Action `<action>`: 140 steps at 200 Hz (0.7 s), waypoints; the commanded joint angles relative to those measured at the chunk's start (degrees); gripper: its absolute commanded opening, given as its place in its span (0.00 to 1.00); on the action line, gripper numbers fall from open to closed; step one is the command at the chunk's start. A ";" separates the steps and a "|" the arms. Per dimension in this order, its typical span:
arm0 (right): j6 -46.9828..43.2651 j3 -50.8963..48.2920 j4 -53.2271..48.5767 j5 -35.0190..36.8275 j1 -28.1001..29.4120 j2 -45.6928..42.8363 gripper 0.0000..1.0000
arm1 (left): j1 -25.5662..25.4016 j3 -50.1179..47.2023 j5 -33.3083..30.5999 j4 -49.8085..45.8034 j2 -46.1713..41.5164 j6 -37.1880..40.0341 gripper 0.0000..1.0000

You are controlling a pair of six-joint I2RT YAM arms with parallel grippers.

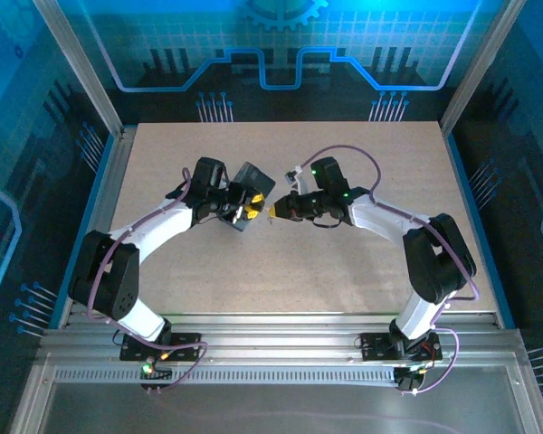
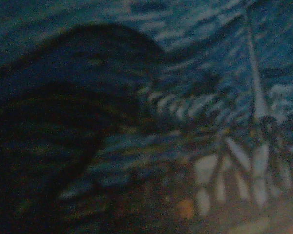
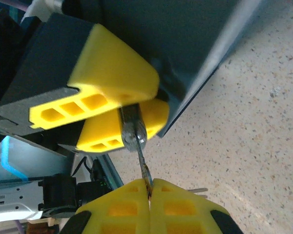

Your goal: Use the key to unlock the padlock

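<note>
Padlock [image 3: 132, 127]: small, clear and glossy. It sits between the two yellow fingers of the left tool [image 3: 149, 103], raised off the counter [image 3: 244, 122]. In the right wrist view only part of the body shows. The shackle cannot be made out.

Left tool: fingers a little apart and closed on the padlock body, one finger above it and one below. In the top view the left tool [image 1: 244, 211] is near the middle of the counter [image 1: 299, 289], pointing toward the other arm.

Key [image 3: 143, 168]: a thin metal blade running from the lower end of the padlock down to the right tool [image 3: 149, 187]. I cannot tell how far the tip is into the lock.

Right tool: fingers together, pinching the near end of the key between their tips. In the top view the right tool [image 1: 273, 213] faces the left one, tip to tip and just beside it.

Tin [image 1: 253, 185]: dark and rectangular, tilted, directly behind the left tool's fingers. In the right wrist view its dark side [image 3: 185, 48] lies just behind the padlock. The left wrist view is blurred and dim, showing the blue swirl pattern of the tin [image 2: 185, 97] at very close range. I cannot tell whether the tin rests on the counter.
</note>
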 commanded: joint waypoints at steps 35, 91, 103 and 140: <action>-0.67 -0.64 6.90 0.40 1.80 -1.53 0.00 | -1.06 0.13 4.76 2.16 -2.49 -0.52 0.00; 2.65 3.62 11.44 -1.65 4.15 2.37 0.00 | -3.21 2.10 4.94 1.98 -1.41 -0.28 0.00; 2.98 4.49 11.84 -2.02 4.43 2.88 0.00 | -3.52 1.71 5.02 2.63 -1.35 -0.94 0.00; -0.17 0.82 9.36 -2.00 2.17 -1.70 0.24 | -0.81 -1.05 3.50 0.62 -3.29 -1.48 0.00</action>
